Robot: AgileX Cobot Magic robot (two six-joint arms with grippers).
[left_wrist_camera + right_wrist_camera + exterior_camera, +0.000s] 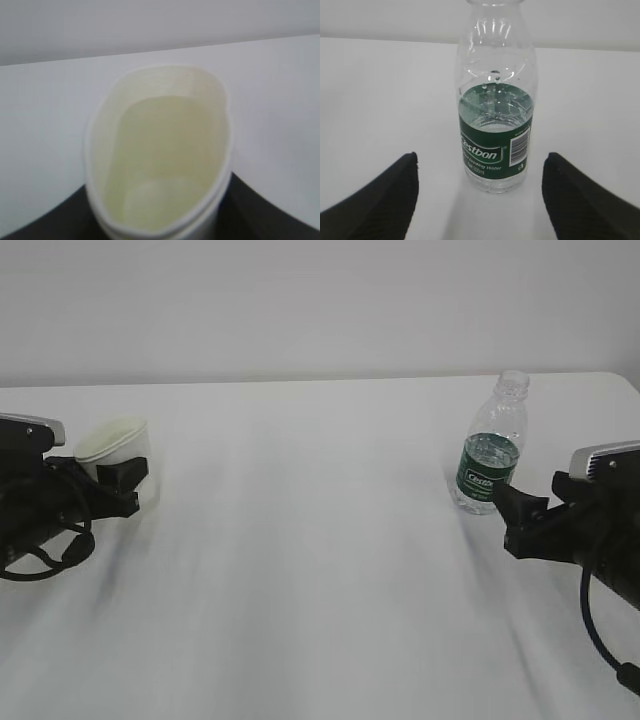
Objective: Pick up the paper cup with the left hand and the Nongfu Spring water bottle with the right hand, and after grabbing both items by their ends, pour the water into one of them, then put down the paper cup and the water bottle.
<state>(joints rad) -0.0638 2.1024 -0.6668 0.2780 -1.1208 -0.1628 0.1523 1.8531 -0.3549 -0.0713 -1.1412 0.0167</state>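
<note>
One paper cup and one C'estbon water bottle are standing out on the white worktop, well apart from each other, and two black arms are reaching in from the two sides.

The left tool is gripping the cup at the far left side of the worktop. The cup is leaning a little. In the left wrist view its rim is looking squeezed into an oval, and dark fingers are pressing at its lower sides. The inside of the cup is cream-coloured.

The bottle is standing upright at the right side, with no cap. Water is filling about the lower half of it, up to the top of the green label. The right tool is standing wide, with one finger on each side of the bottle, and both are apart from it. The tool is not holding anything.
</note>
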